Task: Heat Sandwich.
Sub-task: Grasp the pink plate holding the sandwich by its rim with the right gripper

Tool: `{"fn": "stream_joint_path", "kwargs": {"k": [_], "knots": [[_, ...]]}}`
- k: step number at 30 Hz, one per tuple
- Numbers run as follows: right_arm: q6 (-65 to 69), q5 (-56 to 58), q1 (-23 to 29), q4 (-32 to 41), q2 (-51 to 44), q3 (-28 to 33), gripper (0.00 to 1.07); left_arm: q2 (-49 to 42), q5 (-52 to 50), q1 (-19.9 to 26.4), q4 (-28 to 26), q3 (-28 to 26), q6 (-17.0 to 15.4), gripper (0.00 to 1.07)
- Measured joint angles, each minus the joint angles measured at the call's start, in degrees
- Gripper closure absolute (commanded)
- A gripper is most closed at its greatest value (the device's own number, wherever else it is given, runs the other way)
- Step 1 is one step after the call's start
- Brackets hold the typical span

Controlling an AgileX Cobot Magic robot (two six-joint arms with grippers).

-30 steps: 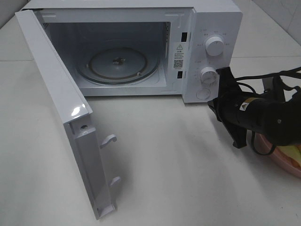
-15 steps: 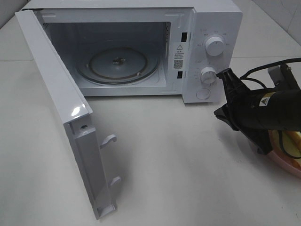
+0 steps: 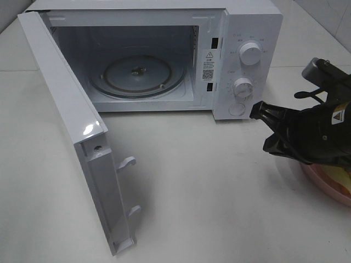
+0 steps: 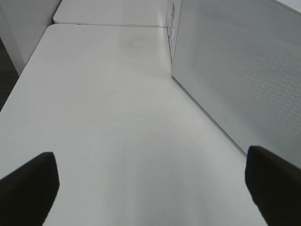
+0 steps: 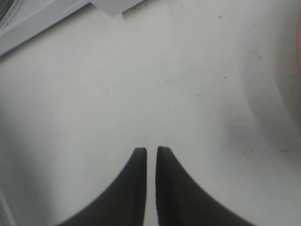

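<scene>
1. Exterior high view: the sandwich point(image 3: 344, 176) sits on its pink plate point(image 3: 328, 192) at the frame's right edge, mostly hidden under the right arm.
2. The right gripper point(image 5: 151, 150) hovers beside the plate, jaws a narrow slit, holding nothing.
3. The microwave point(image 3: 249, 33) door point(image 3: 71, 115) stands open, likely to receive the plate.
4. The left gripper point(image 4: 150, 162) hangs wide and empty by the microwave's side.

I see a plain white surface point(image 3: 219, 192) under soft, even light, butted against a second white slab point(image 4: 108, 12) along a thin seam. A pale tiled wall point(image 3: 329, 13) stands behind it. Dark floor point(image 4: 4, 75) shows past its edge.
</scene>
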Motion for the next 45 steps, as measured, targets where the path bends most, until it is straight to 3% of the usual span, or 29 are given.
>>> {"fn": "stream_joint_path", "kwargs": {"k": [12,22,26,29,31,32,36,45], "knots": [[-19.1,16.1,0.0,-2.5,-1.7,0.0,0.91,0.0,0.0,0.0,0.0,0.0,0.0,0.06],[-24.9,34.0,-0.3,-13.0,-1.7,-7.3,0.84,0.0,0.0,0.0,0.0,0.0,0.0,0.06],[-25.7,36.8,-4.0,-13.9,-1.7,-9.6,0.62,0.0,0.0,0.0,0.0,0.0,0.0,0.06],[-26.6,37.0,-5.7,-13.9,-1.7,-9.9,0.54,0.0,0.0,0.0,0.0,0.0,0.0,0.06],[-27.7,36.3,-8.1,-13.9,-1.6,-10.0,0.41,0.0,0.0,0.0,0.0,0.0,0.0,0.06],[-27.7,36.3,-8.1,-13.9,-1.6,-10.0,0.41,0.0,0.0,0.0,0.0,0.0,0.0,0.06],[-28.9,33.2,-11.1,-13.9,-0.2,-10.0,0.21,0.0,0.0,0.0,0.0,0.0,0.0,0.06],[-29.4,31.7,-11.9,-13.8,6.2,-12.2,0.19,0.0,0.0,0.0,0.0,0.0,0.0,0.06]]}}
